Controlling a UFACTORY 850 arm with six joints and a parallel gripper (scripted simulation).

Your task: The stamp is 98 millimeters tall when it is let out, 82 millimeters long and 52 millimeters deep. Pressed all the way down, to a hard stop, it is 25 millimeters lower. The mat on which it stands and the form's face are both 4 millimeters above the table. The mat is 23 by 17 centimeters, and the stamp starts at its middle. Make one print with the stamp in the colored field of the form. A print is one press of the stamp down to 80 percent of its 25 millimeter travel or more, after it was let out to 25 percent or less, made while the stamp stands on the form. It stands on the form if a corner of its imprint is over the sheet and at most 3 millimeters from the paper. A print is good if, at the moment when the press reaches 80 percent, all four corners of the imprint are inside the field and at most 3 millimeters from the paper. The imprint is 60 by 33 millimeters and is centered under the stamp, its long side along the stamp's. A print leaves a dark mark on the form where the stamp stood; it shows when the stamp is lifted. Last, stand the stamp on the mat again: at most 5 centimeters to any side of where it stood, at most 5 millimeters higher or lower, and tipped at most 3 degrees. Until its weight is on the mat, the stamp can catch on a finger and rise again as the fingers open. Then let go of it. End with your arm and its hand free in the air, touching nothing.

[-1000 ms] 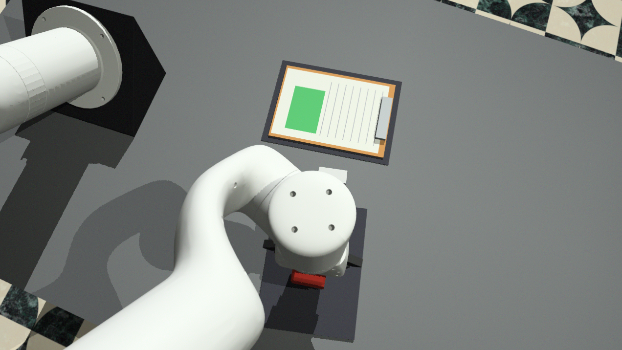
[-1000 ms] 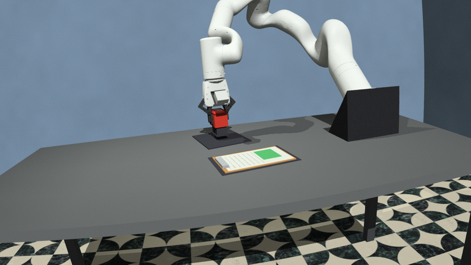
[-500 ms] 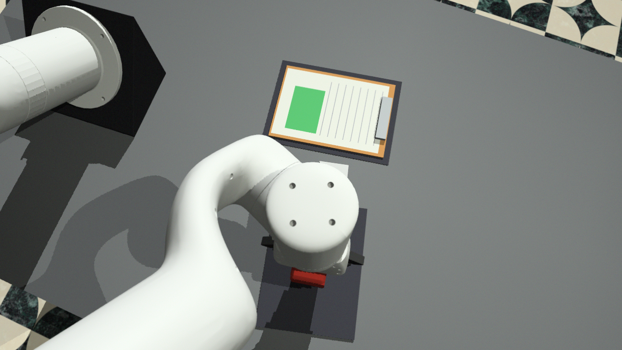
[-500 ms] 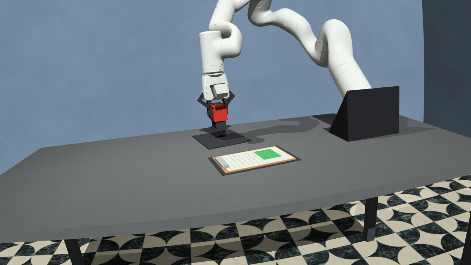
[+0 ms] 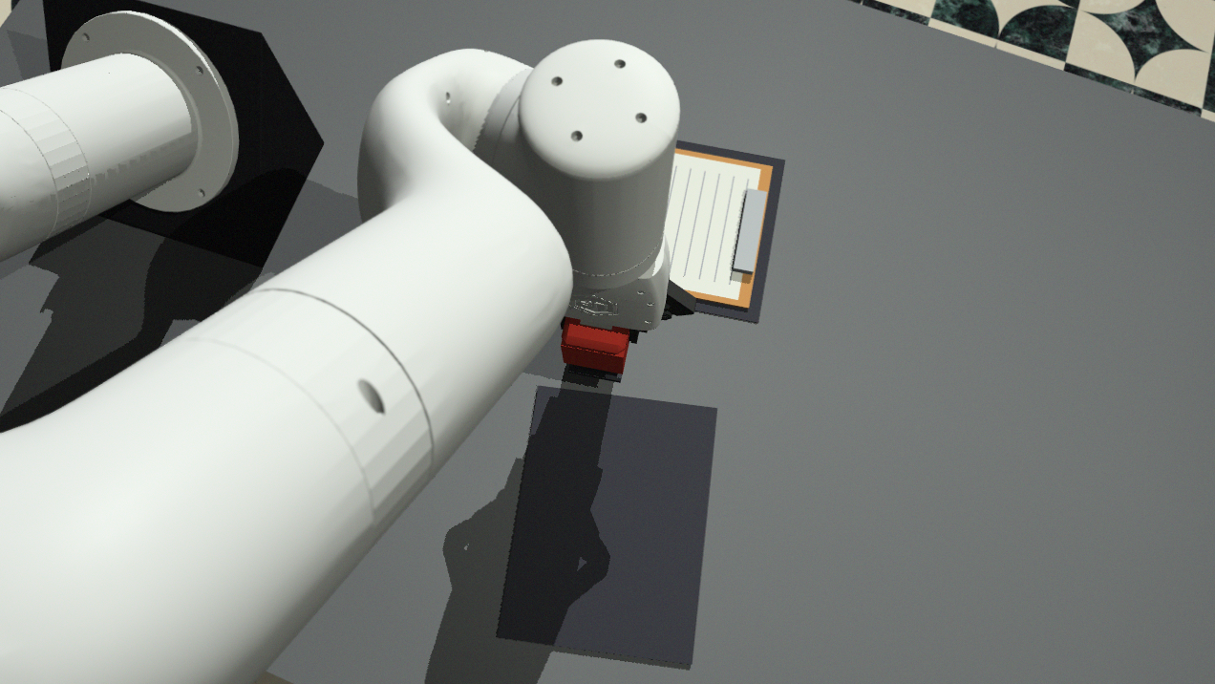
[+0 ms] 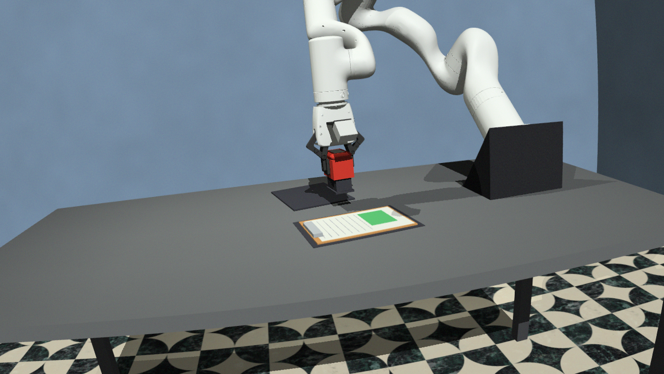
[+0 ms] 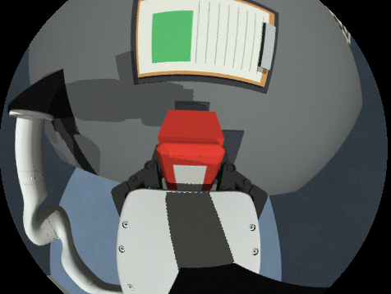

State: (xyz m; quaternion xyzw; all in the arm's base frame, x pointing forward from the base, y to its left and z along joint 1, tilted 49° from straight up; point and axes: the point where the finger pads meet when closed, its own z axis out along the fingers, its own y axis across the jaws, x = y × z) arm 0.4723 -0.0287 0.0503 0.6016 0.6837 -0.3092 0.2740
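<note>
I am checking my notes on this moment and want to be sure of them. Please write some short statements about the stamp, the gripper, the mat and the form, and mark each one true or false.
1. The gripper is shut on the red stamp. True.
2. The stamp stands on the dark mat. False: it hangs in the air near the mat's edge toward the form.
3. The green field bears a dark print. False: it is plain green, with no mark.
4. The form lies on an orange board with a grey clip at one end. True.
5. The stamp is upright. True.
</note>
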